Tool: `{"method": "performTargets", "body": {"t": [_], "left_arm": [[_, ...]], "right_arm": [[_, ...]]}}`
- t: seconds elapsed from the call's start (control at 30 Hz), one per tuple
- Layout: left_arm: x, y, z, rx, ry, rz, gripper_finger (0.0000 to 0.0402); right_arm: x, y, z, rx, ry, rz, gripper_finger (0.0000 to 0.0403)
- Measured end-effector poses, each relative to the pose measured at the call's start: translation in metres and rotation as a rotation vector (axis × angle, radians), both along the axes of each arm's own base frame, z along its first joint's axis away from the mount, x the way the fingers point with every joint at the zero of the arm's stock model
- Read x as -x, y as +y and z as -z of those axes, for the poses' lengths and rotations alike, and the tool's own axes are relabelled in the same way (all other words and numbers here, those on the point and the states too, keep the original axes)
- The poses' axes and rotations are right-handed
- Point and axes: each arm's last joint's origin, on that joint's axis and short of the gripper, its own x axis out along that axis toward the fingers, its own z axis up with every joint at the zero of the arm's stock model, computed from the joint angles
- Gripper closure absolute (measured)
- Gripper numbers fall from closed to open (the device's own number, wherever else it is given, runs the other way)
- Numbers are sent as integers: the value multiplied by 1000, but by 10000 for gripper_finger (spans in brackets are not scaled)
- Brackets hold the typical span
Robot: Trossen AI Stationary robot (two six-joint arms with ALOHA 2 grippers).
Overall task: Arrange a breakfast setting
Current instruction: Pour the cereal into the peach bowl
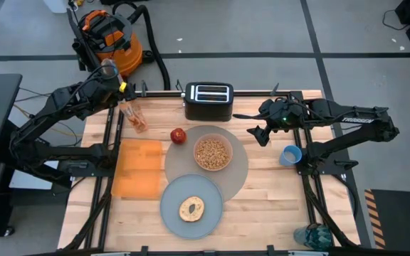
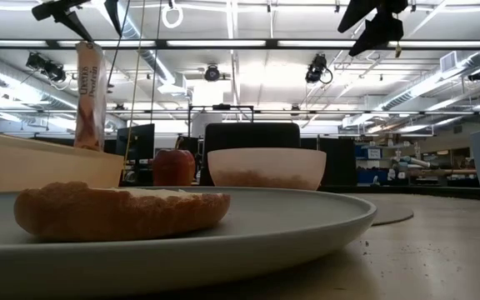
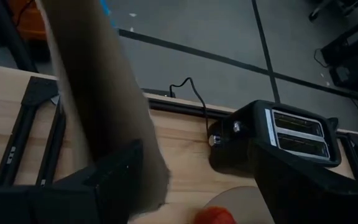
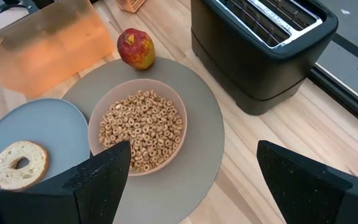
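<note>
**Left end effector** (image 1: 127, 99): raised over the far left corner of the surface (image 1: 276, 206), open and empty beside the cereal box (image 1: 137, 117), which stood upright by itself. Judged done with the return of the box, the cereal already poured.

**Orange square napkin** (image 1: 137, 168): lay flat on the near side of that end effector, just left of the placemat. No spoon was seen on it or anywhere else; that item is judged still to be placed.

**Red apple** (image 1: 179, 135): sat at the placemat's far-left edge, between the two end effectors and nearer the left one.

**Large round grey placemat** (image 1: 239, 174): lay mid-surface, on the near side of the black toaster (image 1: 208, 101).

**Grey-blue plate** (image 1: 169, 213): overlapped the placemat's near-left edge and carried the round toasted bread (image 1: 191, 208); well apart from both end effectors. Judged placed.

**Pale pink bowl** (image 1: 213, 153): stood on the placemat, filled with cereal rings, near and to the left of the right end effector. Judged done.

**Right end effector** (image 1: 259, 133): hovered over the placemat's far-right edge, released, fingers spread and grasping nothing.

**Small blue cup** (image 1: 290, 155): stood off the placemat, just beside the right end effector on its near-right side. Judged possibly still to be brought in closer.

**Status**: mostly complete; box set back down, spoon outstanding.
</note>
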Motion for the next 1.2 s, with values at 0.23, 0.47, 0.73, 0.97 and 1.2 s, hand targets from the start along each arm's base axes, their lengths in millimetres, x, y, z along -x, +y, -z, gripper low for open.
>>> {"method": "performTargets", "body": {"t": [0.23,0.47,0.73,0.97,1.2], "left_arm": [[-2,1,4,19,45,-9,104],[-17,6,11,48,85,15,104],[-20,7,11,49,88,15,104],[-22,9,9,23,61,26,104],[-29,12,0,-64,12,77,104]], "right_arm": [[0,0,0,0,-1,0,47],[0,0,0,0,-1,0,47],[0,0,0,0,-1,0,47],[0,0,0,1,0,-1,47],[0,0,0,13,12,-18,47]]}}
